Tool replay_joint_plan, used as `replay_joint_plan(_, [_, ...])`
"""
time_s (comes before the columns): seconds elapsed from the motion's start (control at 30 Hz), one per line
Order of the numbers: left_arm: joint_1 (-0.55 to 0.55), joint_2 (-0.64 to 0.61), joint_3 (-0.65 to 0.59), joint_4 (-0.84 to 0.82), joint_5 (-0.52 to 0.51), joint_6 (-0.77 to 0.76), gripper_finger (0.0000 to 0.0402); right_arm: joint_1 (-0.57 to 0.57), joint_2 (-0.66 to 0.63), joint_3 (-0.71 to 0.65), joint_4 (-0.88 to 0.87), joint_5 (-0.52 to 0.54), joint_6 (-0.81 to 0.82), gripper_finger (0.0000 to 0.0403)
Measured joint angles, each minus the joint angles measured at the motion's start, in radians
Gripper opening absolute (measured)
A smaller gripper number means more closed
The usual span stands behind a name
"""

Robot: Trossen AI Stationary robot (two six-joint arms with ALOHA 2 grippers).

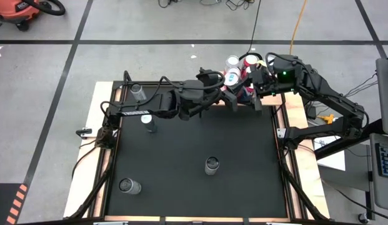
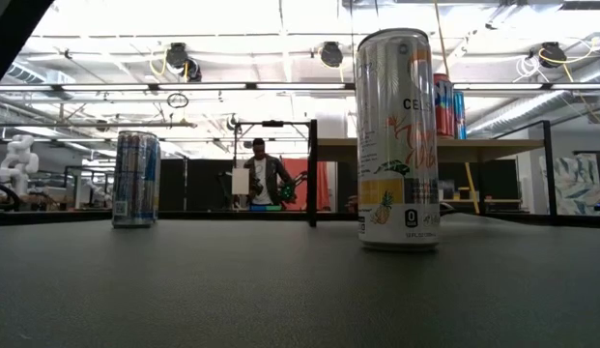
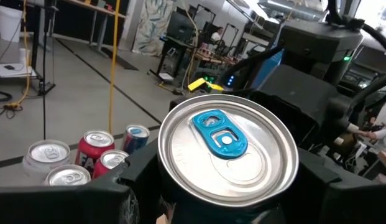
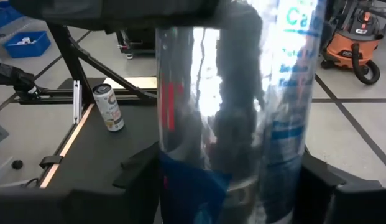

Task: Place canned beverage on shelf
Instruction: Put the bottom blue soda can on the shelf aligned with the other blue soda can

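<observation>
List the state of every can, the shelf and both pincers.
held can, upright, in a grip.
left pincer, shut on the held can.
right pincer, straddling the held can.
shelf, partly filled.
shelf cans, upright, clustered together.
table cans, four, upright, standing apart.

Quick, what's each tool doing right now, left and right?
Left tool: closed on the blue-tab can.
Right tool: around that can, grip cannot be told.

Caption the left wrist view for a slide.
Left gripper holds a blue-tabbed can beside cans already shelved.
</observation>
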Motion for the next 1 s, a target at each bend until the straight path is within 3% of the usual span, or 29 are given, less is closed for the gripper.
replay_joint_plan(0.27, [0.000,0.000,0.000,-0.013,-0.006,0.000,0.0240,0.000,0.000,0.000,-0.001,0.000,-0.004,0.0209])
replay_joint_plan(0.47, [-0.002,0.000,0.000,-0.007,-0.026,0.001,0.0248,0.000,-0.002,0.000,0.001,-0.002,-0.001,0.0211])
replay_joint_plan(0.8, [-0.002,-0.038,0.001,-0.007,-0.017,0.009,0.0375,0.000,-0.025,0.000,-0.008,-0.004,0.043,0.0212])
replay_joint_plan(1.0, [-0.023,-0.068,0.001,-0.086,-0.031,0.030,0.0397,-0.001,-0.052,0.000,-0.006,-0.033,0.090,0.0212])
